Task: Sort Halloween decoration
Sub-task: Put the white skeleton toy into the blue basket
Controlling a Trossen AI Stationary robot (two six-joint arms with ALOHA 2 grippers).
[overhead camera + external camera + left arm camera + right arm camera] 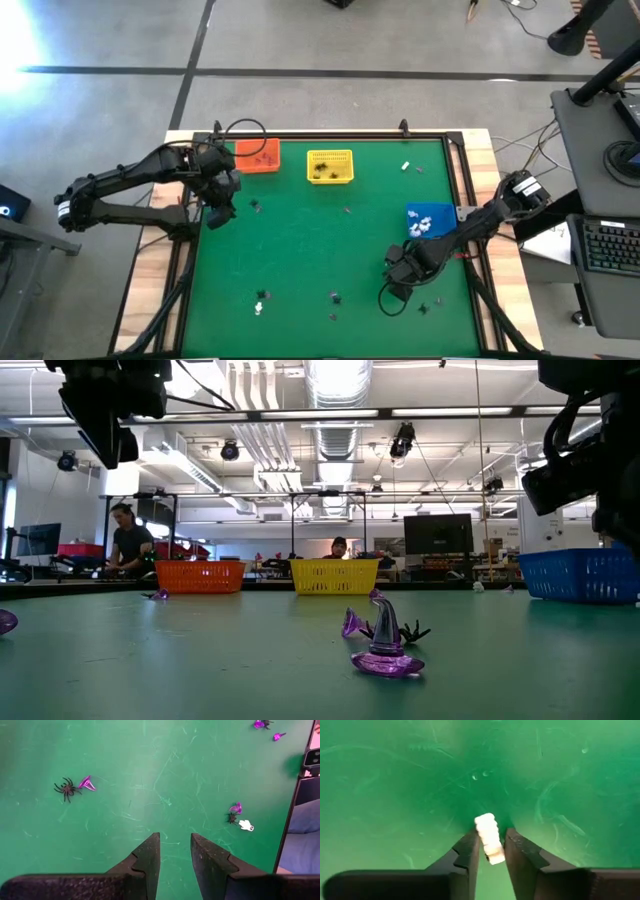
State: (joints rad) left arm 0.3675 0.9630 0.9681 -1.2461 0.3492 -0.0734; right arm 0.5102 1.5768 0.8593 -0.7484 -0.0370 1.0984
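One tiny white trinket (489,838) sits between the right gripper (488,851) jaws, which pinch its sides low over the green desk (310,250); it looks light, hard and slippery, best held mid-body. The left gripper (175,851) hovers part-open, holding nothing. A blue basket (428,220) stands nearby, with no obstruction between.

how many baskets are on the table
3: the orange basket sits at the far edge near the left arm, the yellow basket beside it at mid-table, the blue basket by the right edge near the right arm.
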